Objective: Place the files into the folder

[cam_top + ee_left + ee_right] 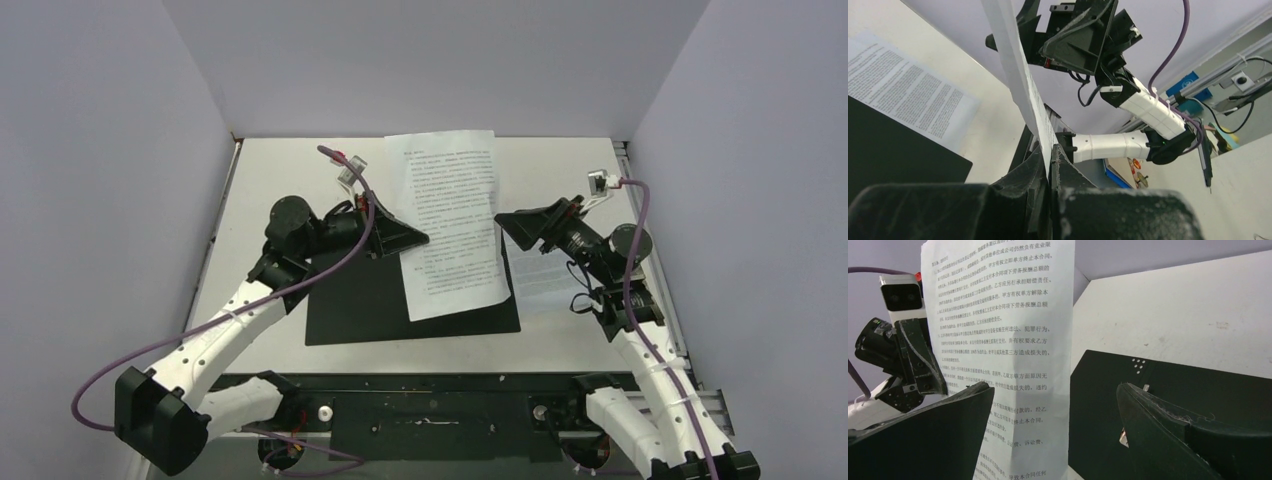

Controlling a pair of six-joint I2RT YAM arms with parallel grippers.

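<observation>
Top external view: left fingers (398,235) are clamped on one edge of a printed sheet (452,220) from the files, holding it up over the open folder (350,305), I'd guess to lower it in. Right fingers (1158,412) are spread wide at its other edge, gripping nothing. A second sheet (545,278) lies on the white desk (280,170) beside the folder. Plain lilac walls (110,150) all round.

The left arm (225,335) reaches from the near left corner toward the table's middle. The left gripper (418,238) points right, its jaws pressed together on the edge of a paper sheet (450,220). The right arm (655,375) rises from the near right corner, elbow bent. The right gripper (503,222) points left, jaws spread wide.
</observation>
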